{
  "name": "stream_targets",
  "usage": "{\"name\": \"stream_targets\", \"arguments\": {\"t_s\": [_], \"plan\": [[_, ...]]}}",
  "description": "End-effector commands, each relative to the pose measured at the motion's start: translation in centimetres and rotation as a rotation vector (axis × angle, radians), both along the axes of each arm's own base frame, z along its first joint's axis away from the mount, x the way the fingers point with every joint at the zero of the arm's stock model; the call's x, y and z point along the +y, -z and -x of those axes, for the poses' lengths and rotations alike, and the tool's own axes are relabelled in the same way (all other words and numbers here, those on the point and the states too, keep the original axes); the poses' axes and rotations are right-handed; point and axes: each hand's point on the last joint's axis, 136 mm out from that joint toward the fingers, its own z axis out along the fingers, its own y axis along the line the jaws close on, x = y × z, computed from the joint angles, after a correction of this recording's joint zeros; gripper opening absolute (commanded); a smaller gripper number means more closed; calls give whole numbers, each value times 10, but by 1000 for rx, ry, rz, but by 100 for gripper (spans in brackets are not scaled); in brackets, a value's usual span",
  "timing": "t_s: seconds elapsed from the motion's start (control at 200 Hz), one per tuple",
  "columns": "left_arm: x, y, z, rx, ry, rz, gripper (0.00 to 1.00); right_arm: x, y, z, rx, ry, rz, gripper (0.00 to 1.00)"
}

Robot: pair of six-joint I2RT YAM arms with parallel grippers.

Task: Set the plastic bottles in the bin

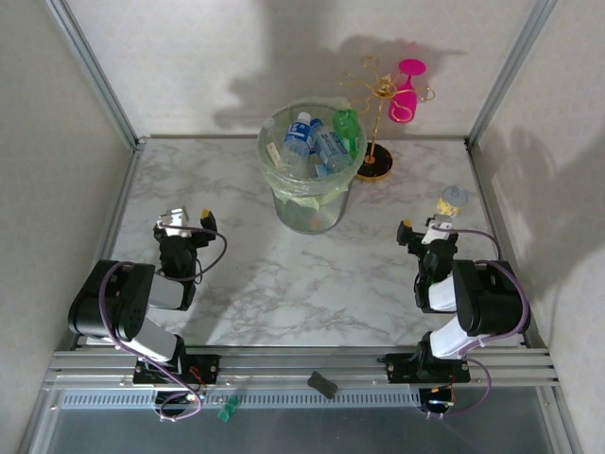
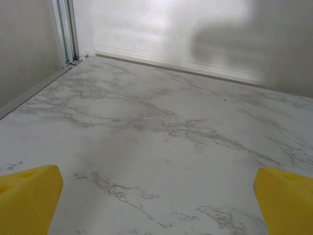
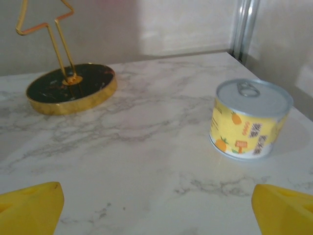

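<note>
yellow fingertips (image 2: 29, 196) of the left gripper (image 2: 156, 205) are seen spread wide at the bottom corners of the frame, with nothing held between them; the right gripper (image 3: 156, 210) is likewise opened wide and empty. the plastic bottles (image 1: 317, 142) are pictured heaped inside the bin (image 1: 312, 216) at upper centre of the overhead view, blue-labelled clear ones beside a green one, necks poking above the rim. such bottles are judged light, thin-walled, smooth and apt to roll or slip from a pinch; a hold across the waist or just under the cap would be favoured. just right of the bin a gold wire stand (image 1: 375, 163) is set, a pink wine glass (image 1: 404, 104) hung on it, and a yellow-labelled can (image 3: 249, 120) is found near the right edge. the marble-patterned table (image 2: 161, 127) is flat and glossy, enclosed by pale walls (image 2: 171, 34) and aluminium posts (image 2: 66, 29).
</note>
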Motion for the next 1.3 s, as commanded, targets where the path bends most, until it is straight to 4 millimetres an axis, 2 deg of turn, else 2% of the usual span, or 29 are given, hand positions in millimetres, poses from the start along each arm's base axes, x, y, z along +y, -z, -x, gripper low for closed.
{"name": "stream_targets", "arguments": {"t_s": [0.0,1.297], "plan": [[-2,-4,-3,-12,10,16,99,2,-22,-7,-77,-18,2,99],[-2,-3,-3,-10,11,16,99,12,-19,-9,-61,-103,-4,99]]}}
